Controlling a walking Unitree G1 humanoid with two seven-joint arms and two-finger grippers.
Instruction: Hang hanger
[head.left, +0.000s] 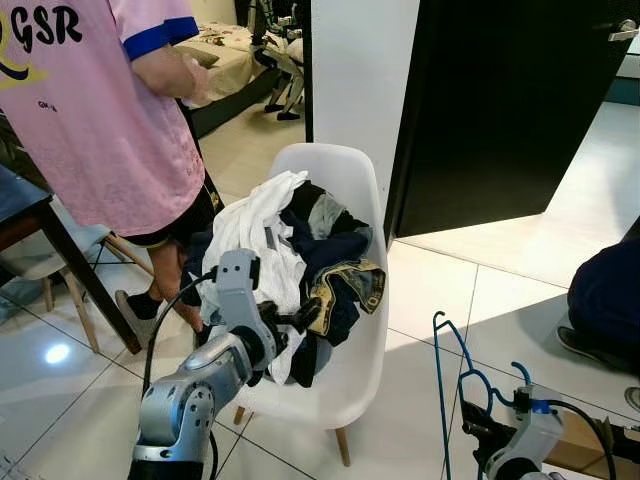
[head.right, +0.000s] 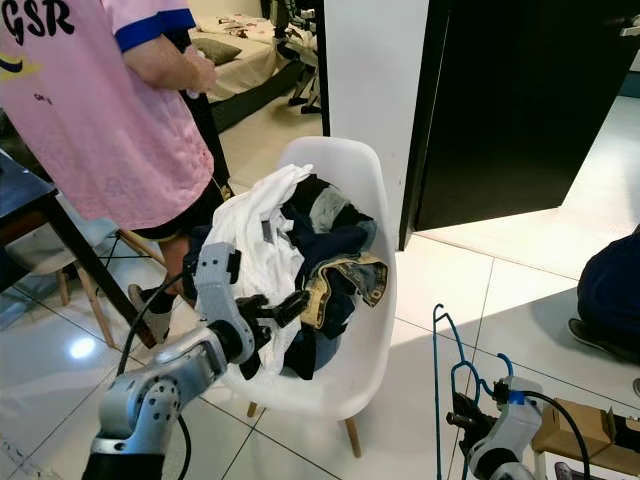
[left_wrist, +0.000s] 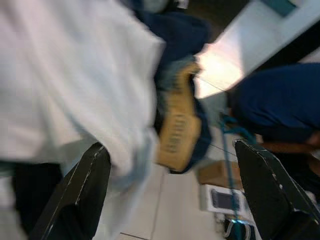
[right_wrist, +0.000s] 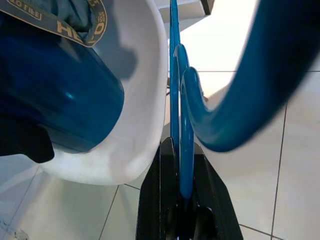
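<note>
A blue wire hanger (head.left: 447, 375) stands upright at the lower right, and my right gripper (head.left: 480, 428) is shut on its lower part. In the right wrist view the two black fingers (right_wrist: 165, 195) pinch the blue hanger (right_wrist: 184, 150) beside the chair's white rim (right_wrist: 140, 125). My left gripper (head.left: 300, 318) reaches into the heap of clothes (head.left: 300, 250) on the white chair (head.left: 345, 180), fingers open. The left wrist view shows its spread fingers (left_wrist: 82, 195) over a white garment (left_wrist: 65, 75) and dark blue fabric with a tan band (left_wrist: 177, 127).
A person in a pink shirt (head.left: 90, 110) stands close to the left of the chair, beside a dark table (head.left: 30, 215). A white wall corner (head.left: 360, 70) and a dark doorway (head.left: 500, 100) lie behind. Another person's blue-clad leg (head.left: 605, 295) is at the right. A cardboard box (head.right: 570, 435) sits on the floor.
</note>
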